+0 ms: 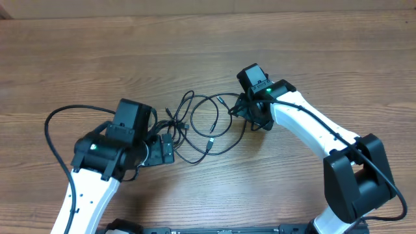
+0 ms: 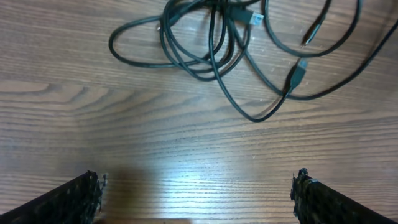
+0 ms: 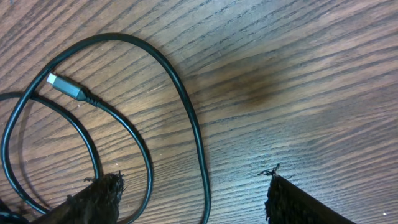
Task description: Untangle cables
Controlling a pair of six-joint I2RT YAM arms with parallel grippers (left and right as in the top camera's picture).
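On a wooden table (image 1: 78,52), thin black cables (image 1: 210,143) lie in a loose tangle of loops between two robot arms. The left gripper (image 2: 196,186) sits beside the tangle, fingers wide apart and empty. The right gripper (image 3: 193,183), fingers apart, straddles one cable loop.

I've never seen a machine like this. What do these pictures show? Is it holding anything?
It's a robot with two arms at a wooden table. One picture looks down from above. The other two come from cameras on its wrists, so you see dark fingers at the bottom. Thin black cables lie tangled on the table. The left gripper is open over bare wood. The right gripper is open, a cable running between its fingers. Nothing is held.
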